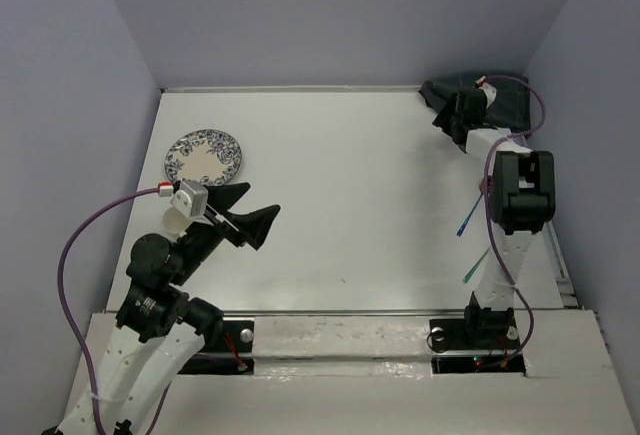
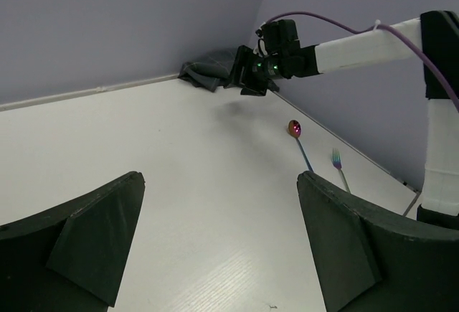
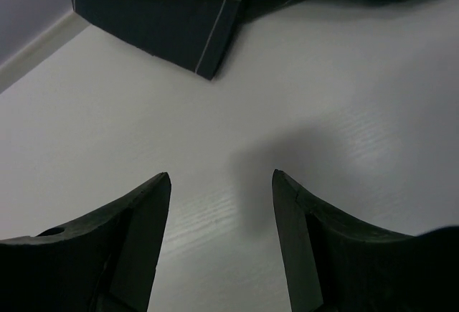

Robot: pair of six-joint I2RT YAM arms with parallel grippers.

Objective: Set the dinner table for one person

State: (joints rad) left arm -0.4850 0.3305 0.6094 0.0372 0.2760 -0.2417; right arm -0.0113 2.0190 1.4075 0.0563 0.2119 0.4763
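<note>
Both pairs of jaws stand apart with nothing between them. Nearest, in the lower left of the overhead view, the left gripper (image 1: 258,201) hangs over the dinner table (image 1: 350,205). Its dark fingers are spread wide and point toward the right of the frame. In its own wrist view only bare white tabletop shows in the gap. The table fills the middle of the overhead view, running from the bottom edge up toward the top.

At the right side of the overhead view, a fork (image 1: 476,267) with a green handle lies flat on the table. Just above it in the frame lies a spoon (image 1: 468,217) with a blue handle. The two are near each other but apart. In the left wrist view they sit right of centre, and the spoon's shiny bowl lies beyond the fork's tines.

Farther off, in the upper left of the overhead view, a blue-and-white patterned plate (image 1: 204,157) rests flat on the table.

Farthest, in the upper right corner of that view, the right gripper (image 1: 447,117) reaches to a rumpled dark checked placemat (image 1: 505,105) at the table's corner. In the right wrist view its fingers are apart over bare tabletop. The placemat's folded corner lies along the top of the frame, clear of the fingertips. The fingers do not touch the table.
</note>
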